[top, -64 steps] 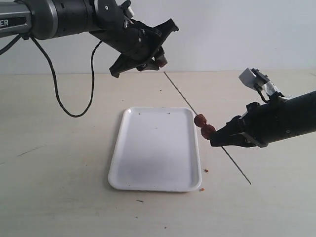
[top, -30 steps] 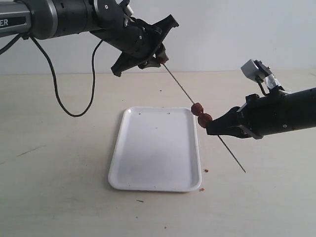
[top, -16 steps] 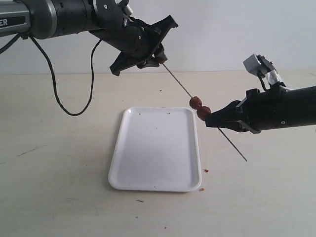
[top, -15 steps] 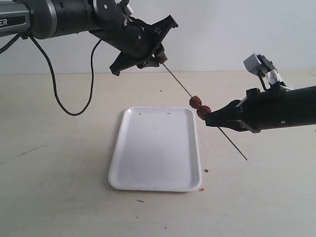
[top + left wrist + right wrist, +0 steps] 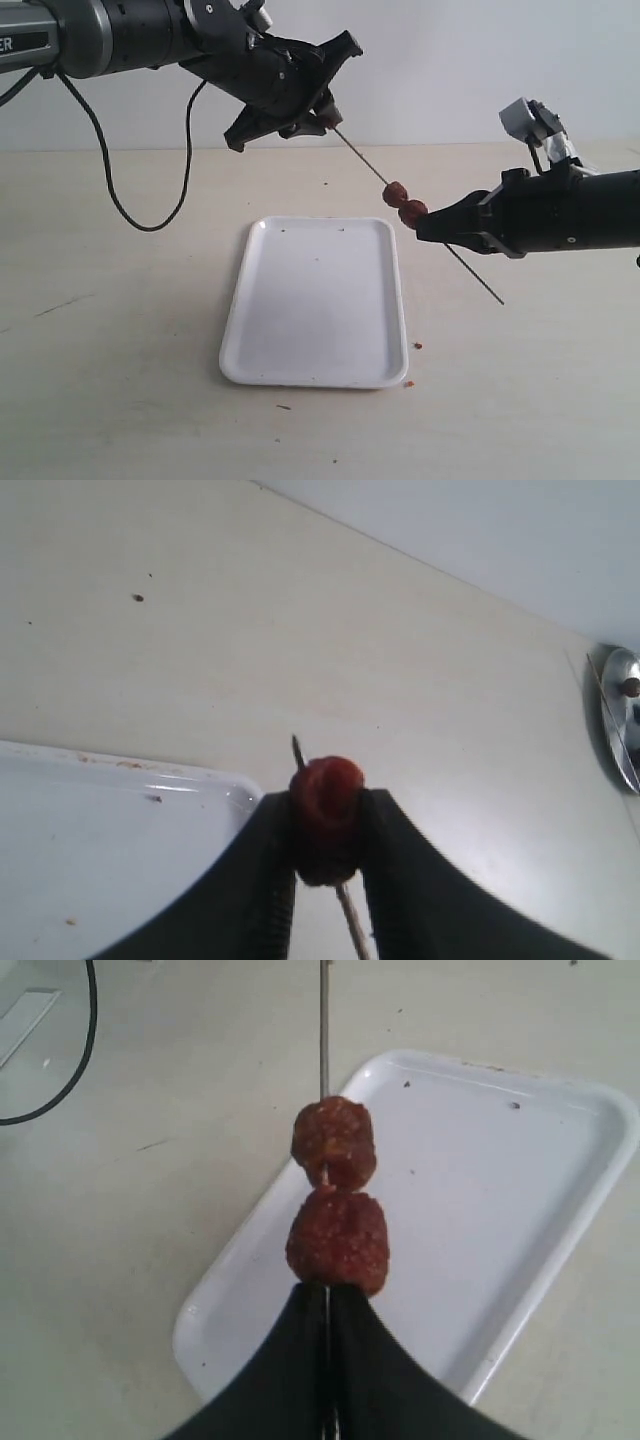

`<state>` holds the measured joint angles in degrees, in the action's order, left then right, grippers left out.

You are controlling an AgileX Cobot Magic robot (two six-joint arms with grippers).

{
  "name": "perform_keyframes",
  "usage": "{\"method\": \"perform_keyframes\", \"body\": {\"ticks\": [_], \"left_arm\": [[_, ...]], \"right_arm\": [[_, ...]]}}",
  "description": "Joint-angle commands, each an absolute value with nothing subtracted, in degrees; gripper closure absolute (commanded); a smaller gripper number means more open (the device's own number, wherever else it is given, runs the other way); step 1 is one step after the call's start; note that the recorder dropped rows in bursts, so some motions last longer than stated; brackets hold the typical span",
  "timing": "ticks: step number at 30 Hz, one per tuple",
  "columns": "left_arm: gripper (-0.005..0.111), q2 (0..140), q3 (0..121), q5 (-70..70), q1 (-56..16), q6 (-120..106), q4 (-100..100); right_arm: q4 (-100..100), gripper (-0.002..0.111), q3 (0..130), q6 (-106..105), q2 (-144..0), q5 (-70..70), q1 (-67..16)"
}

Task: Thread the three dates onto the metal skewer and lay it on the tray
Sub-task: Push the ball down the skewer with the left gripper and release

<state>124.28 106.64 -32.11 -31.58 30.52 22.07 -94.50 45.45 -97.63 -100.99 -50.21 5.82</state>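
Clamping the third date (image 5: pixel 328 798), the left pincer (image 5: pixel 322 118) now shows the metal skewer (image 5: pixel 362 163) tip through it. The right pincer (image 5: pixel 424 224), pinching the rod behind two threaded dates (image 5: pixel 404 203), has lifted over the tray (image 5: pixel 310 330)'s far right corner. Likely only laying down remains.

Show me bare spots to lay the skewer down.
Free: the tray inside its rim, and the table left of it. Crowded: above the tray's far right corner, where the left gripper and right gripper hold the skewer with dates.
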Motion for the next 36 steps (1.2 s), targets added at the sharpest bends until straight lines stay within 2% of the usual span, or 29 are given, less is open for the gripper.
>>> {"method": "perform_keyframes", "body": {"ticks": [1,5,12,24,36], "left_arm": [[0.083,123.74,106.57,-35.47,-32.05,29.07,24.45],[0.083,123.74,106.57,-35.47,-32.05,28.87,25.38],[0.083,123.74,106.57,-36.16,-32.05,25.71,27.85],[0.083,123.74,106.57,-37.57,-32.05,21.33,27.63],[0.083,123.74,106.57,-37.43,-32.05,19.76,27.63]], "right_arm": [[-99.95,0.108,45.75,-100.28,-101.05,-53.13,6.04],[-99.95,0.108,45.75,-100.4,-101.05,-53.42,5.82],[-99.95,0.108,47.6,-103.63,-102.75,-49.5,0.65],[-99.95,0.108,56.97,-103.2,-110.52,-52.38,0.65],[-99.95,0.108,59.26,-102.78,-113.24,-54.69,0.65]]}}
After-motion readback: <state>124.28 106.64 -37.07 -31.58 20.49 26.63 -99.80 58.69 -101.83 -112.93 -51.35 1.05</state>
